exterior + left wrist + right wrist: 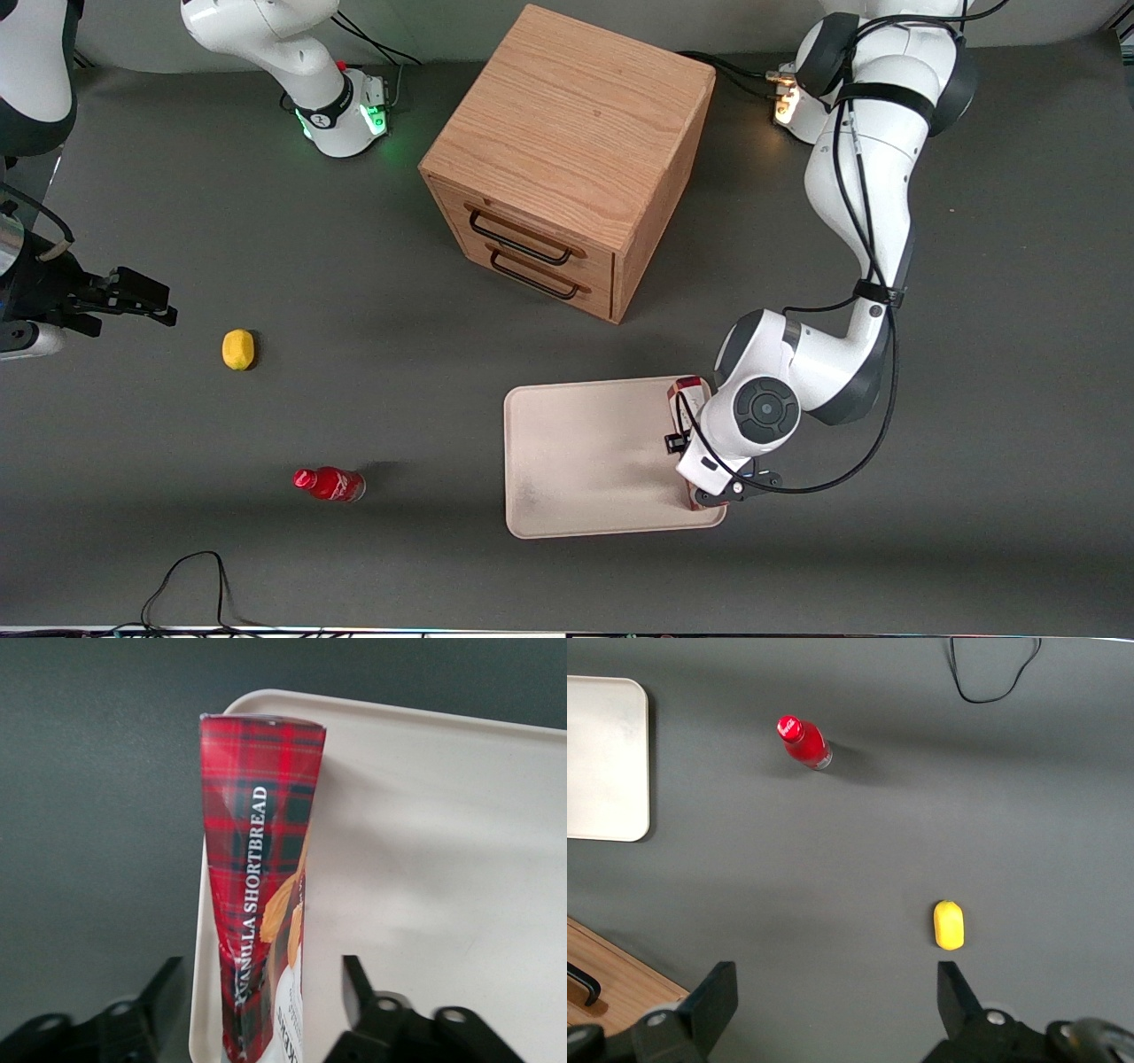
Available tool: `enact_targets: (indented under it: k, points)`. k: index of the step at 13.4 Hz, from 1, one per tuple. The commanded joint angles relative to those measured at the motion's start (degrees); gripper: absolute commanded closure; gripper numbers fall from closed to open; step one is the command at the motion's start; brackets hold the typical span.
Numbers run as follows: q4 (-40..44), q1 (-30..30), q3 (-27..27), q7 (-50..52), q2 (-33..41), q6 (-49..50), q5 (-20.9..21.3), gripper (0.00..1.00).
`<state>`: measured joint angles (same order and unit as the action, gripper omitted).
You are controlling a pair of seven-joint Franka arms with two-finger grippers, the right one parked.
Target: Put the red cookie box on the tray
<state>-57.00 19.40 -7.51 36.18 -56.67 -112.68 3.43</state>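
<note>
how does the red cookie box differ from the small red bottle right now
The red cookie box is a flat tartan carton, the small red bottle a rounded plain red one. The box stands on its narrow edge over the tray rim between the fingers of the claw, which stand apart from its sides; the bottle lies on the bare table, toward the parked arm's end. Both are red.

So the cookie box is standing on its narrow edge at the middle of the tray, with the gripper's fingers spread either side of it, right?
Not quite. The red cookie box does stand on its narrow side with the gripper open around it, but it sits at the rim of the tray, at the working arm's end, not the middle. The left wrist view shows this; the front view agrees.
</note>
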Motion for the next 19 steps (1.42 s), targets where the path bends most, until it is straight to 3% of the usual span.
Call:
enact_targets:
  k: [1, 11, 19]
  points:
    - [1.10, 0.82, 0.75, 1.26, -0.55, -0.35, 0.78, 0.00]
    - [0.93, -7.09, 0.57, -6.21, 16.84, 25.12, 0.87, 0.00]
    - [-20.57, -15.96, 0.57, -15.08, 36.70, 25.41, 1.14, 0.00]
